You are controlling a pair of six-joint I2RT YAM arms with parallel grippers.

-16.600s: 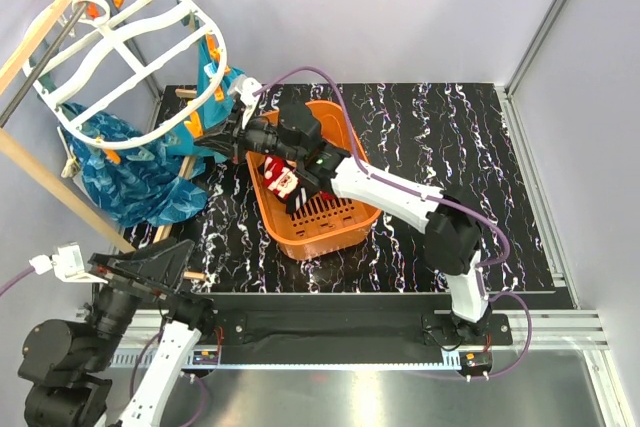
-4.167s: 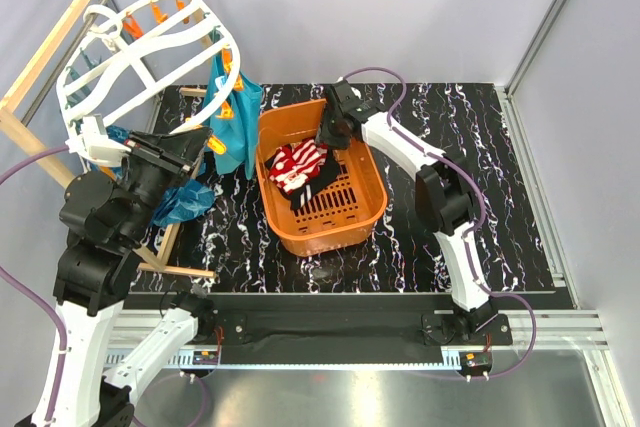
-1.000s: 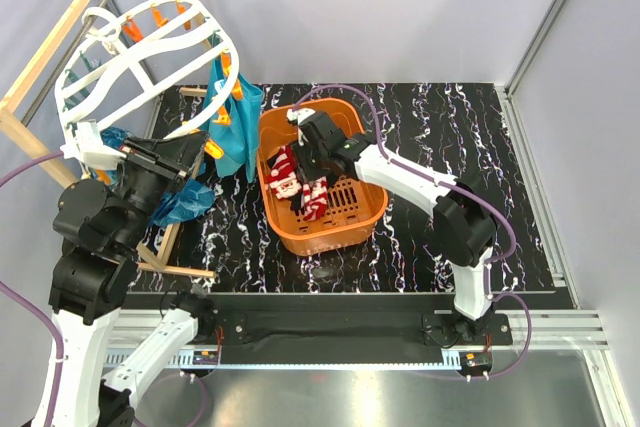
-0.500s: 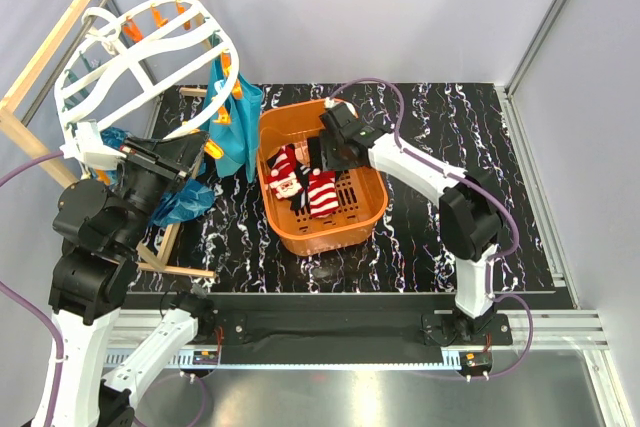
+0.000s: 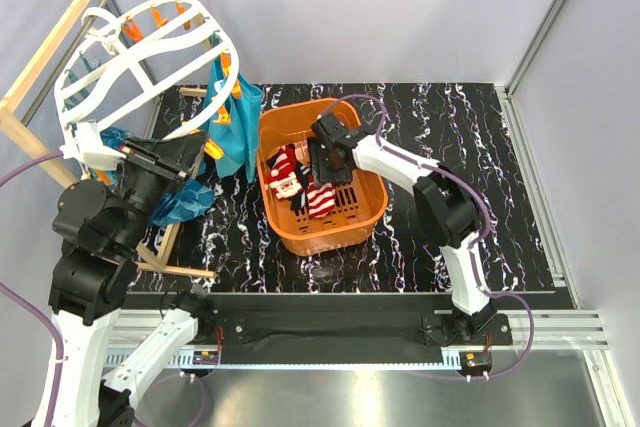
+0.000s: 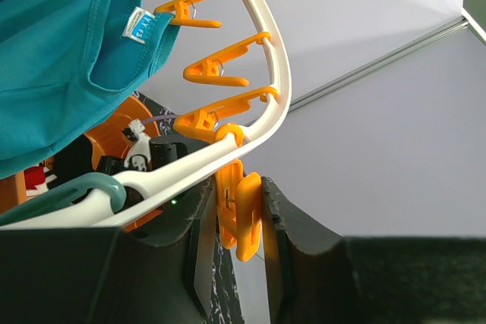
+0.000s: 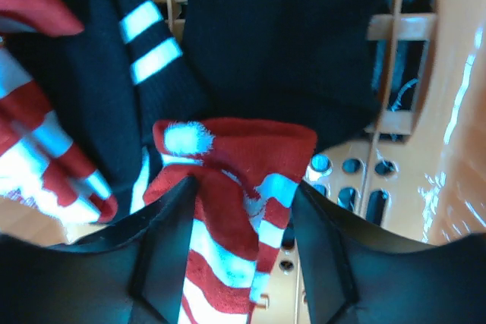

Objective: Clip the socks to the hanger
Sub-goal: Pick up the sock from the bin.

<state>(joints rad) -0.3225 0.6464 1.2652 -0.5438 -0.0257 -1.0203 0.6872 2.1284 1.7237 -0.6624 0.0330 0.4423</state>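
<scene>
The socks [image 5: 305, 187], striped red and white with black parts, lie in a heap inside the orange basket [image 5: 372, 209]. My right gripper [image 5: 326, 161] is down in the basket, open, its fingers on either side of one striped sock [image 7: 235, 210]. The left finger touches the fabric and a gap shows by the right one. The white oval hanger [image 5: 140, 57] hangs tilted at the upper left. My left gripper [image 5: 205, 147] is shut on an orange peg [image 6: 241, 218] on the hanger's rim [image 6: 269, 73].
A teal cloth [image 5: 235, 127] hangs from pegs between hanger and basket, with more teal cloth [image 5: 180, 202] lower down. Wooden poles [image 5: 60, 17] frame the hanger at the left. Black socks [image 7: 273, 43] lie behind the striped one on the basket floor [image 7: 425, 149].
My right gripper's jaws have widened around the striped sock, and the wrist has moved far down and sideways into the basket. The left arm and hanger have moved too.
</scene>
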